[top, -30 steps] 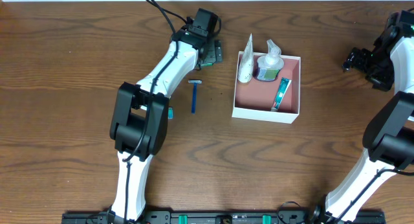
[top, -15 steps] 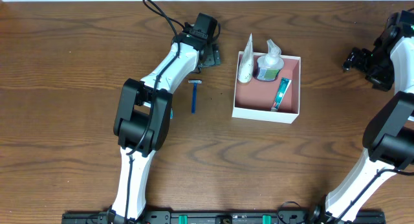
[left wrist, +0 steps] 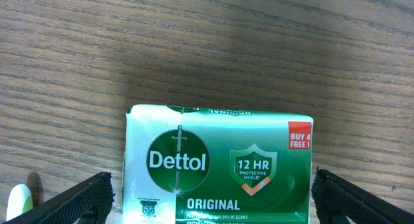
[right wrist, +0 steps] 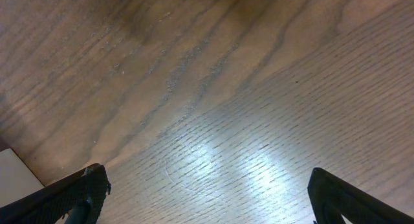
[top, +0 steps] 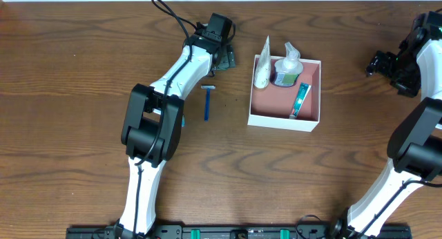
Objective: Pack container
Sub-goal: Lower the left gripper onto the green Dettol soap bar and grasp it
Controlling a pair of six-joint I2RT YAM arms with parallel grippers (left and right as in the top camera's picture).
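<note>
The container [top: 261, 118] is a square white box with a pink-brown inside, right of centre in the overhead view. It holds a white tube [top: 262, 72], a pump bottle [top: 288, 66] and a green toothpaste tube [top: 300, 101]. A green-and-white Dettol soap packet [left wrist: 220, 166] lies on the table between the fingers of my open left gripper [left wrist: 213, 201], which hangs just above it at the back [top: 226, 57]. The fingers stand clear of the packet's sides. A blue razor [top: 207, 102] lies left of the container. My right gripper [right wrist: 207, 198] is open and empty over bare wood at the far right [top: 381, 63].
A white corner [right wrist: 16, 169] shows at the left edge of the right wrist view. A small white rounded thing [left wrist: 18, 201] lies at the lower left of the left wrist view. The table is dark wood.
My left gripper shifted a little over the soap packet at the back of the table. The container, razor and right arm have not moved.
</note>
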